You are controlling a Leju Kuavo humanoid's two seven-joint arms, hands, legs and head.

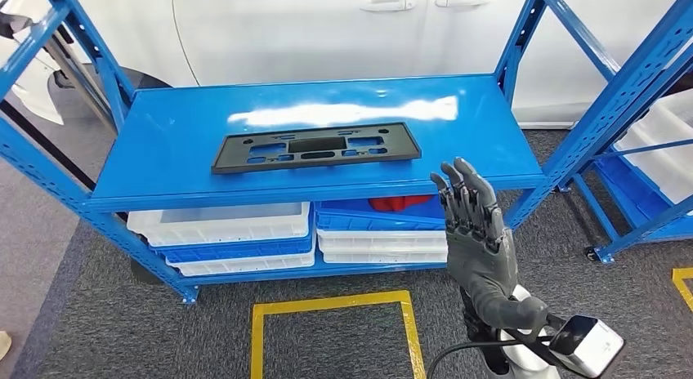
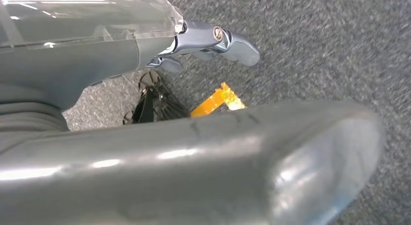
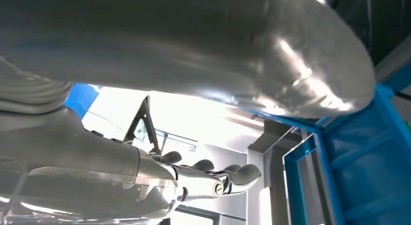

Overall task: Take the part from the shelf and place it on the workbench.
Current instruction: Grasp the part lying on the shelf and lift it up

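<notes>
A long flat black part with several cut-outs lies on the blue shelf top, near its front edge. My right hand is raised upright in front of the shelf's right front corner, fingers straight and apart, holding nothing, a little right of and below the part's end. In the right wrist view the right hand shows its straight fingers with nothing in them. In the left wrist view my left hand hangs over grey carpet, its fingers holding nothing.
White and blue bins and a red item fill the lower shelf. A second blue rack stands at the right. A yellow tape square marks the carpet before the shelf. A white car stands behind.
</notes>
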